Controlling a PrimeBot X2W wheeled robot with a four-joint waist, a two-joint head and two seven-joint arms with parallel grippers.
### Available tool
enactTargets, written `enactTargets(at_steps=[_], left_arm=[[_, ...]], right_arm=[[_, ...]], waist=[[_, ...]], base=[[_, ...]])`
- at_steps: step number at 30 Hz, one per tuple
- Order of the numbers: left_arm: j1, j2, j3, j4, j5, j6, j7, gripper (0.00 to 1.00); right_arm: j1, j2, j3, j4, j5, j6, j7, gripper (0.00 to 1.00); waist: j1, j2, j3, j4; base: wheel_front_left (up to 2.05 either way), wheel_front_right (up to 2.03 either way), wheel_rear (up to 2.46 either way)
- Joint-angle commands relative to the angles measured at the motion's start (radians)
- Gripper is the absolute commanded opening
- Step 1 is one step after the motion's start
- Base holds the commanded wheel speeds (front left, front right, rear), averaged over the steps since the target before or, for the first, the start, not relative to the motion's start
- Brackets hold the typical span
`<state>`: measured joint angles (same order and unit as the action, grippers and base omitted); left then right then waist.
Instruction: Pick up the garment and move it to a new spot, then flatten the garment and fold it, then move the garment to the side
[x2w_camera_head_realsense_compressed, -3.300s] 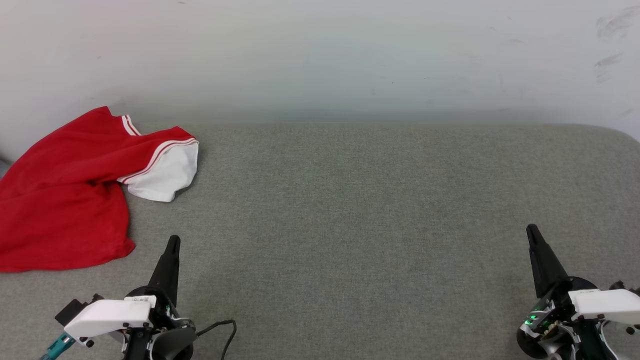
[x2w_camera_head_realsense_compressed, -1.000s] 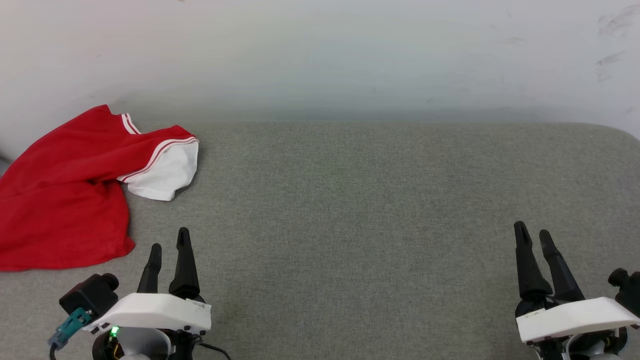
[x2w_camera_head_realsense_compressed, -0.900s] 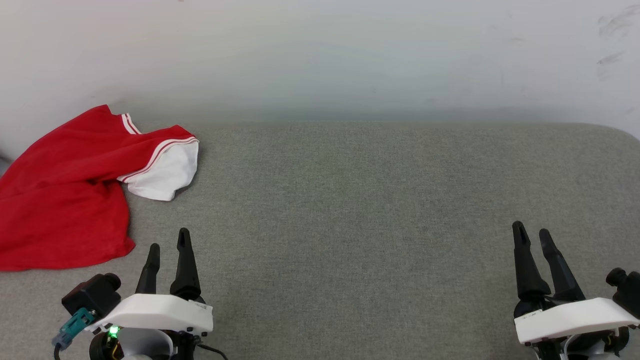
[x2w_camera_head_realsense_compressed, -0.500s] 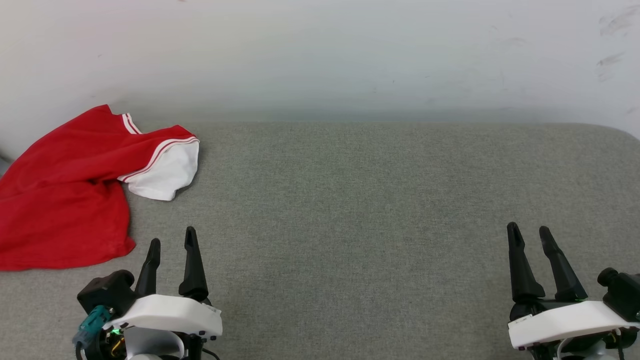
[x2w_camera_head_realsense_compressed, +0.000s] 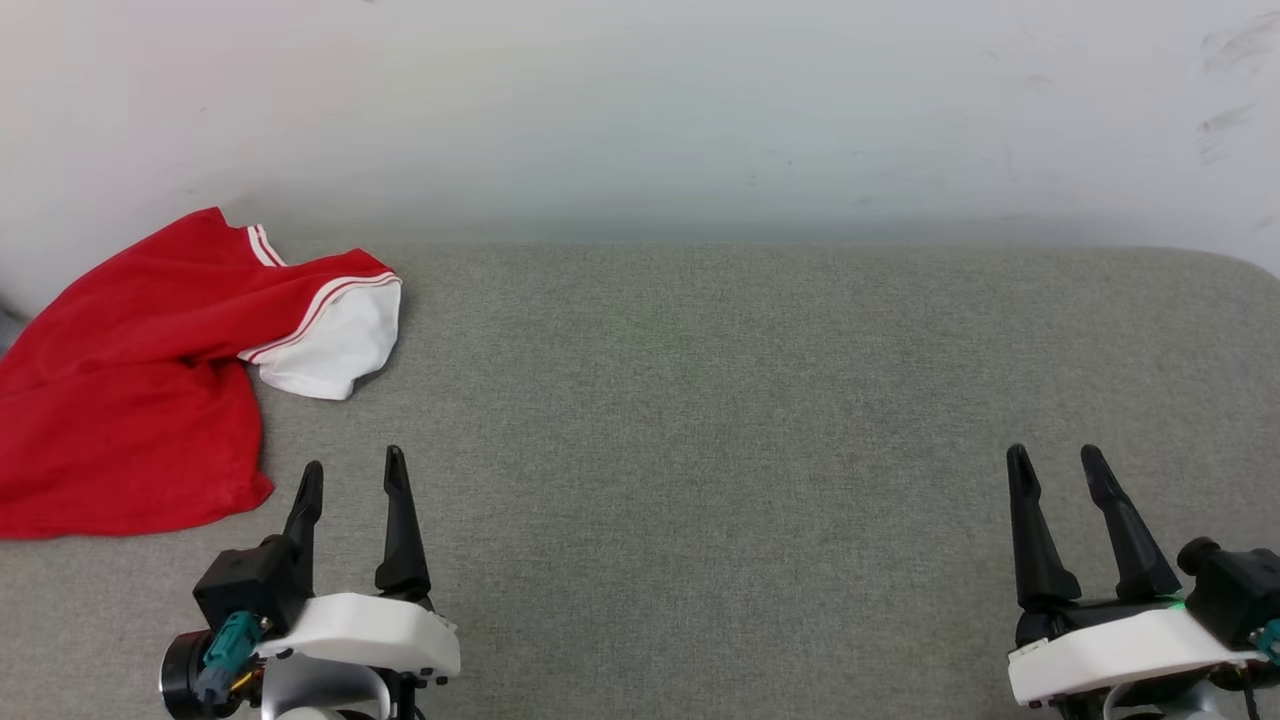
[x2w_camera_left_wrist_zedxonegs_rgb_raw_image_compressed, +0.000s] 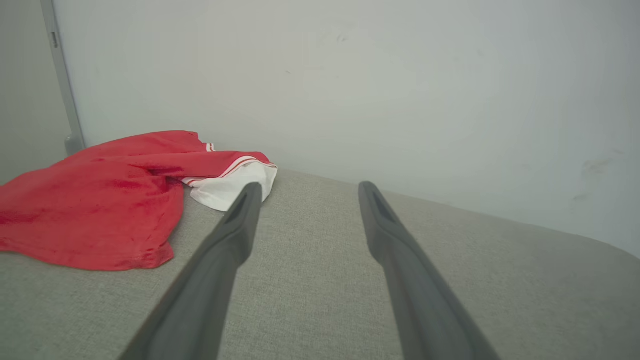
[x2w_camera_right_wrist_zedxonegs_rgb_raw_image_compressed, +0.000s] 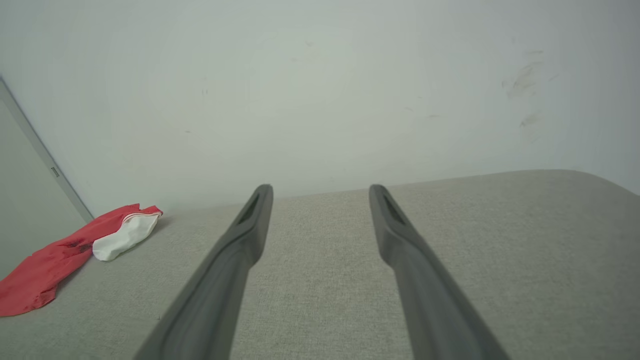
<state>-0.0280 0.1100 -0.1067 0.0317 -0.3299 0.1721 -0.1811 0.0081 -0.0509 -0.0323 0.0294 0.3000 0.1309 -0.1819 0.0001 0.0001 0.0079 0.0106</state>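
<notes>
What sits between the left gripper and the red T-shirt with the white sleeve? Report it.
Nothing visible: just bare grey fabric surface separates the open left gripper from the crumpled red white-sleeved T-shirt.

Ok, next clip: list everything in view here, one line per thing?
garment: one, red with a white sleeve and red-white stripe trim, crumpled at the far left of the padded surface, by the wall
padded surface: one, grey fabric, across the foreground
wall: one, off-white, behind the padded surface
scuff marks: a few, dark grey, upper right of the wall
left gripper: one, dark fingers, open, lower left, near the garment but apart from it
right gripper: one, dark fingers, open, lower right, holding nothing
</notes>
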Motion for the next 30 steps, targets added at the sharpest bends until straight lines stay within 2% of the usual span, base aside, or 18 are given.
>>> enactTargets(at_steps=[1, 17, 22, 30], left_arm=[[-0.001, 0.005, -0.007, -0.012, 0.024, 0.009, -0.01, 1.0], [0.006, 0.015, -0.035, -0.016, 0.142, 0.022, -0.045, 1.0], [0.011, 0.005, -0.03, -0.005, 0.165, 0.004, -0.054, 1.0], [0.017, -0.017, -0.002, 0.016, 0.188, -0.049, -0.069, 1.0]], right_arm=[[0.004, 0.001, 0.001, -0.013, -0.026, 0.0, -0.008, 1.0], [0.013, 0.001, 0.009, -0.026, -0.163, 0.0, -0.044, 1.0], [0.02, 0.001, 0.01, -0.03, -0.201, 0.0, -0.052, 1.0], [0.031, 0.001, 0.011, -0.033, -0.221, 0.0, -0.067, 1.0]], waist=[[0.0, -0.0001, 0.0, 0.0], [0.0, -0.0001, 0.001, 0.002], [0.0, -0.0001, 0.0, 0.003], [-0.0001, -0.0001, 0.0, 0.006]], base=[[0.0, 0.0, 0.0], [0.0, 0.0, 0.0], [0.0, 0.0, 0.0], [0.0, 0.0, 0.0]])
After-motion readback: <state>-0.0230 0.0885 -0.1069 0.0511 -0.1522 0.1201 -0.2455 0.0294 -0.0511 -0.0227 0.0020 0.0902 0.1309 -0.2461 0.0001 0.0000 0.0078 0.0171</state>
